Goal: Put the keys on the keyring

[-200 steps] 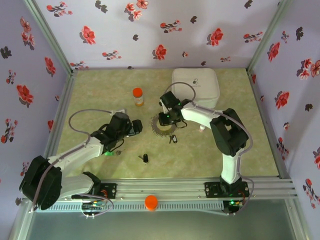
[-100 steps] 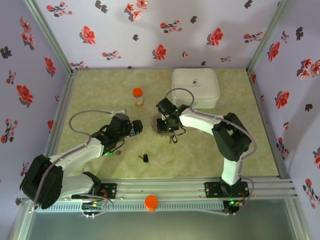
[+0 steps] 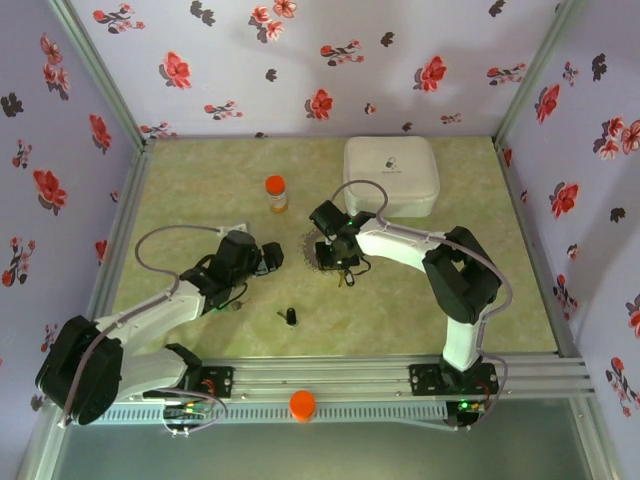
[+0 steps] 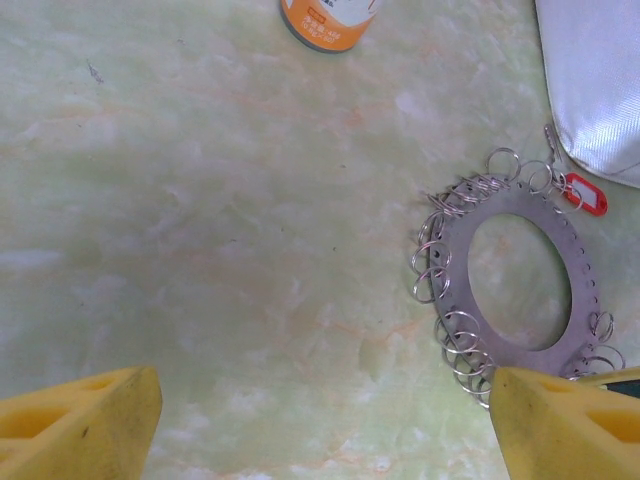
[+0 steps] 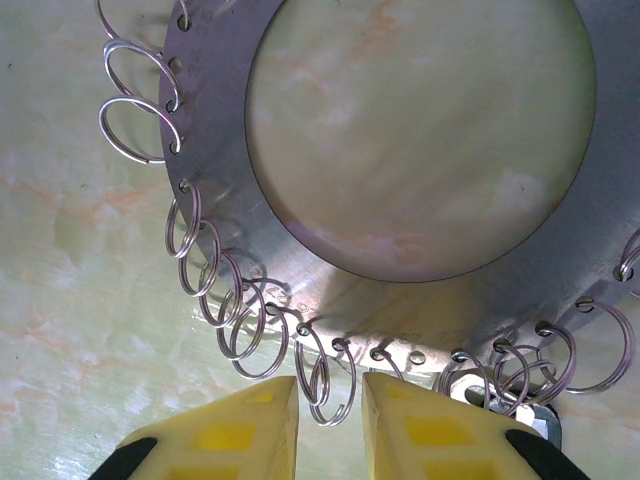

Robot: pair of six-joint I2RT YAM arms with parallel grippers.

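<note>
Watch the thin split ring (image 5: 322, 385) between your right fingers (image 5: 235, 430). It is springy wire standing tilted through a hole in the keyring's rim, so squeezing may flick it sideways or drag the whole keyring (image 5: 212, 215) along instead of lifting one loop. Those fingers stand only narrowly apart, one on either side of that loop at the keyring's near rim; whether they pinch it you cannot tell from here. Your left fingers (image 4: 80, 420) gape wide and hold nothing, over bare counter beside the keyring. A black-headed key (image 3: 290, 316) lies loose, well apart from it.
</note>
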